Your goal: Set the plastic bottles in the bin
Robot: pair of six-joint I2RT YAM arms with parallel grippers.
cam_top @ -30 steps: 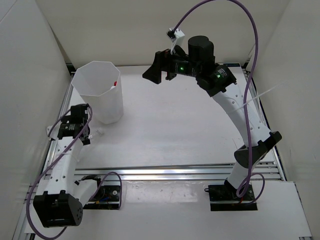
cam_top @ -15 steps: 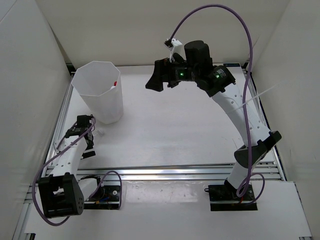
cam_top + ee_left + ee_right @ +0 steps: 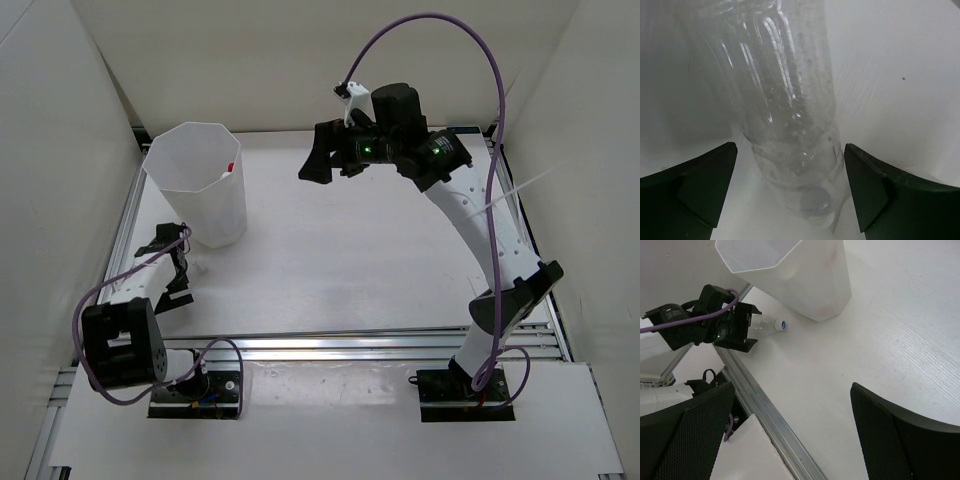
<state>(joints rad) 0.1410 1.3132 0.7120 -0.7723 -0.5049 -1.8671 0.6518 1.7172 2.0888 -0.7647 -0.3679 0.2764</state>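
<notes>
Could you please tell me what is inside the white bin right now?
Inside the bin, only a small red patch shows against one wall, perhaps part of a bottle. The rest looks plain white; the deep bottom cannot be made out.

A white table (image 3: 350,260) edged by aluminium rails (image 3: 350,345).

A bottle (image 3: 790,125) lies beside the bin (image 3: 805,280), straddled by the left hand (image 3: 756,326).

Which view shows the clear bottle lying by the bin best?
Left wrist: the bottle fills the frame between the open left claw. Right wrist shows it small beside the bin; top view, barely a speck.
</notes>
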